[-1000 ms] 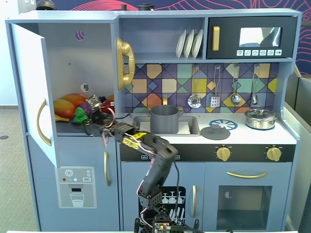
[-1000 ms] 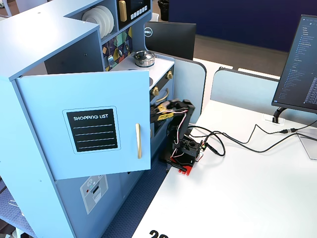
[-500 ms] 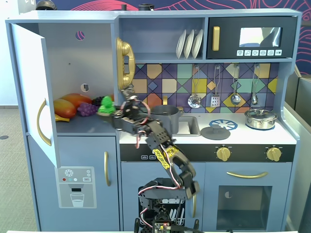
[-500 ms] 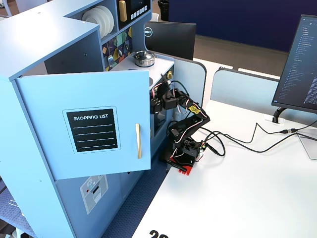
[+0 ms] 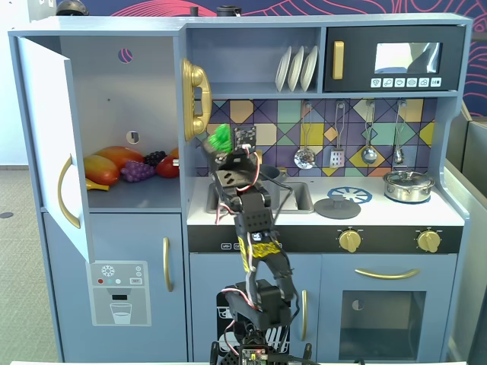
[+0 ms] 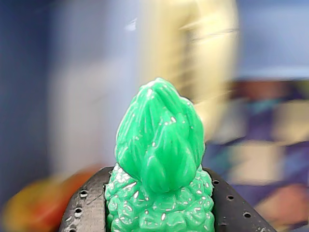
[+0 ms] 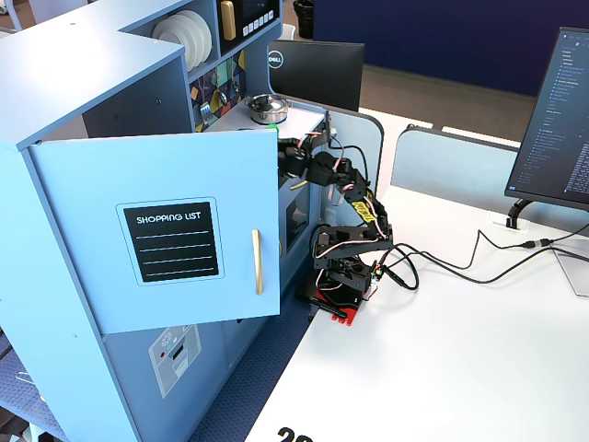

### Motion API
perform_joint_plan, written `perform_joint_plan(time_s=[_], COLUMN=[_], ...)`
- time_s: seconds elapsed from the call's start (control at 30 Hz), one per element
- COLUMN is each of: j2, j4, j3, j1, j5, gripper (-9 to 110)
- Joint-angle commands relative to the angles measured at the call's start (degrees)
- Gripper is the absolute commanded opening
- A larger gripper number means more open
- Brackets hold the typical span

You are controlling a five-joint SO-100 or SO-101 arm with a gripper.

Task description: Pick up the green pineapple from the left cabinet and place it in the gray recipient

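Green pineapple sits clamped in the pincer, raised in the air in front of the tiled backsplash, just right of the gold toy telephone in a fixed view. The wrist view shows it close up: leaf crown pointing up, bumpy body wedged between the two black perforated fingers, with everything behind blurred. In that fixed view the fruit hangs above and slightly left of the gray recipient, which stands in the sink and is partly hidden by the arm. The fruit is outside the left cabinet, whose door stands wide open to the left. On the cabinet shelf lie an orange-red mango, purple grapes and a red fruit.

Farther right on the bench lie a round lid and a small shiny steel pot. Utensils hang on the backsplash, and white plates stand on the shelf above.

The other fixed view shows the cabinet door from outside, with its shopping list panel, and the arm reaching from its base on the white table toward the kitchen; the pincer's tip is mostly hidden by the door edge there.
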Motion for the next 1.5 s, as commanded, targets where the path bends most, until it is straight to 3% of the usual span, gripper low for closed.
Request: perform_joint_plan(time_s=[0.0, 0.37, 0.77, 0.83, 0.93, 0.97, 1.17, 1.33, 1.47], j2=[-8.0, -24.43, -32.26, -33.84, -35.6, -35.95, -35.42, -33.31, -22.5], j4=[-6.42, -14.24, -14.59, -14.68, -13.27, -13.01, -12.57, -12.22, -0.97], j3=[-2.2, -1.76, -4.66, -5.98, -8.09, -8.61, -8.7, -9.4, -12.66], j1=[9.67, 18.11, 18.37, 18.63, 19.51, 19.51, 19.95, 20.57, 19.42], j5=[3.34, -0.35, -2.99, -2.29, -3.52, -4.48, -3.43, -2.64, -1.58], gripper=[0, 0, 2, 6, 31, 33, 39, 37, 32])
